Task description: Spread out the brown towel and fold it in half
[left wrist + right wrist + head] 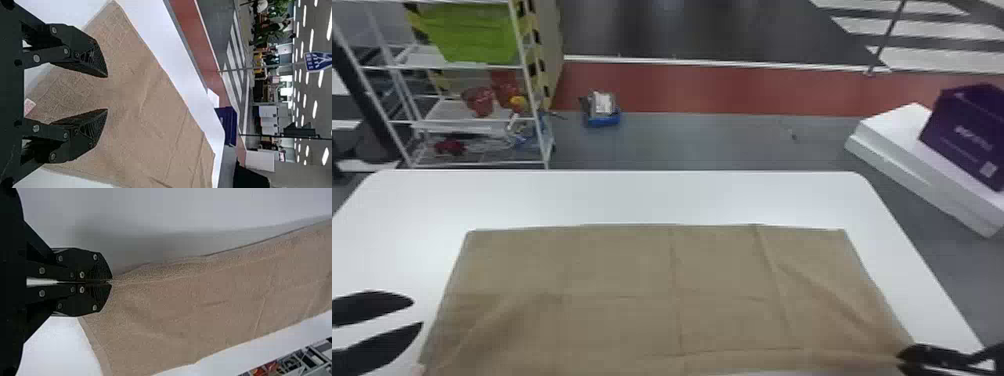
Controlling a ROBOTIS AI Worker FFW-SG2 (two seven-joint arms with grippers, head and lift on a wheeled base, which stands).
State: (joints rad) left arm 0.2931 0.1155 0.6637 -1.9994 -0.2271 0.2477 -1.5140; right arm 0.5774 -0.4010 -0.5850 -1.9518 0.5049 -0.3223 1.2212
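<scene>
On the white counter (pixel 632 195), the brown towel (pixel 632 280) lies broadly spread, its far edge roughly parallel to the counter's far edge. The right pincer (pixel 111 282) is closed on the towel at its near right corner, presumably to control that corner during spreading or folding. The left pincer (pixel 107 93) stands partly open near the towel's left side, with cloth visible between its fingers but not clamped; this probably allows entry at the near left corner. Shallow creases cross the cloth.

Edges and clearance: counter surface extends beyond the far edge and both side edges. Lateral adjustment appears feasible; the right margin stays narrow toward the held corner, so outward pull should be limited.
</scene>
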